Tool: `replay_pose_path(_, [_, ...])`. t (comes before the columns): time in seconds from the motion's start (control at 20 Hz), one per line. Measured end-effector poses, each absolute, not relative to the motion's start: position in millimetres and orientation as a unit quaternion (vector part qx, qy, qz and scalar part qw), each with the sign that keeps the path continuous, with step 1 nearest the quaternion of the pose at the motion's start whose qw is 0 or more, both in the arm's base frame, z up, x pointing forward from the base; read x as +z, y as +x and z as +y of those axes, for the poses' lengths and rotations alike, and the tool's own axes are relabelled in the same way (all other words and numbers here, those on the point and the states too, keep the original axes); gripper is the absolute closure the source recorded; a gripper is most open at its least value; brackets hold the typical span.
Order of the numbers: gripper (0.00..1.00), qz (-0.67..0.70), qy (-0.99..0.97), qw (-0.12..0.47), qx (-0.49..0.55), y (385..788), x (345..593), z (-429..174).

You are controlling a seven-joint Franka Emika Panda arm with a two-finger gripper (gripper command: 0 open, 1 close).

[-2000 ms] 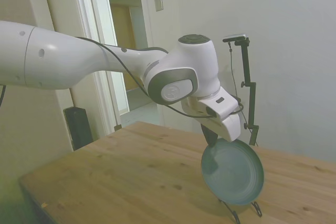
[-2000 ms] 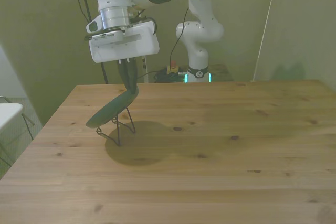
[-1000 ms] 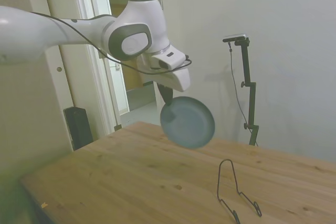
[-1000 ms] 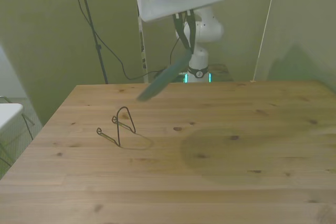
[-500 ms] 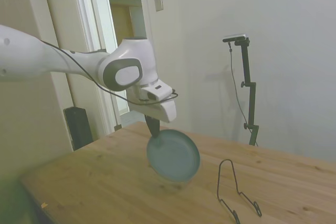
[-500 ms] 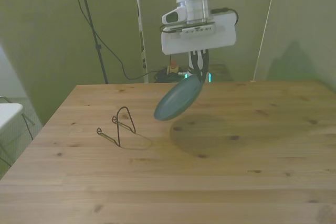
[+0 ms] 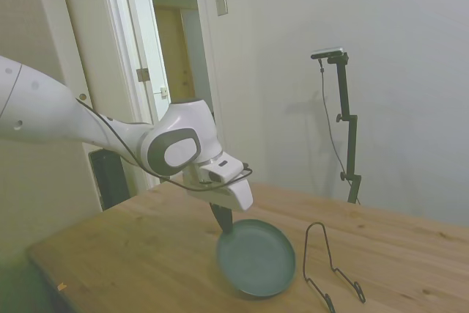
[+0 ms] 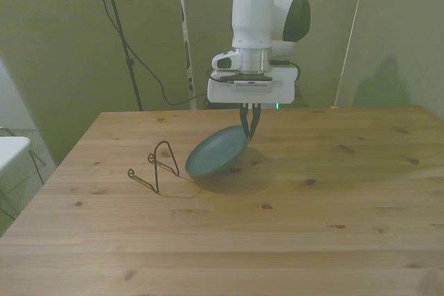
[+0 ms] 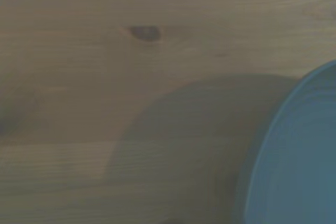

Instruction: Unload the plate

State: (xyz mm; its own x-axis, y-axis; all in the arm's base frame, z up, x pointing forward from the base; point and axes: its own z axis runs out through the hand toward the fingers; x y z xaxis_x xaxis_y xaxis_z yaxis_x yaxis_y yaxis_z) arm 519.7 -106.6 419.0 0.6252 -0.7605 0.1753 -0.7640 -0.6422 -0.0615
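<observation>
The teal plate hangs tilted just above the wooden table, its low edge close to or touching the boards; which one I cannot tell. My gripper is shut on the plate's upper rim. The wrist view holds a blurred slice of the plate with its shadow on the wood. The plate sits a little toward the front view's right of the black wire stand, apart from it.
The wire stand holds nothing and rests near the front view's left part of the table. A doorway opens behind the table in the side view. Cables and a thin pole stand beyond the table's far edge.
The plate was lifted off the wire stand, carried high toward the front view's right, then lowered. Over the last half second it dropped further and came close to the tabletop.
</observation>
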Motion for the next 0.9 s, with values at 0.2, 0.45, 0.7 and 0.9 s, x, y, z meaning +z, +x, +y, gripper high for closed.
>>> replay_pose_path(0.2, [1.00, -0.416, 0.904, 0.041, 0.090, 522.9, 404.5, -103.3])
replay_pose_path(0.45, [1.00, -0.404, 0.907, 0.072, 0.092, 532.1, 384.6, -86.6])
replay_pose_path(0.7, [1.00, -0.397, 0.909, 0.087, 0.091, 542.1, 370.5, -72.4])
replay_pose_path(0.9, [1.00, -0.396, 0.909, 0.095, 0.091, 545.9, 364.3, -70.7])
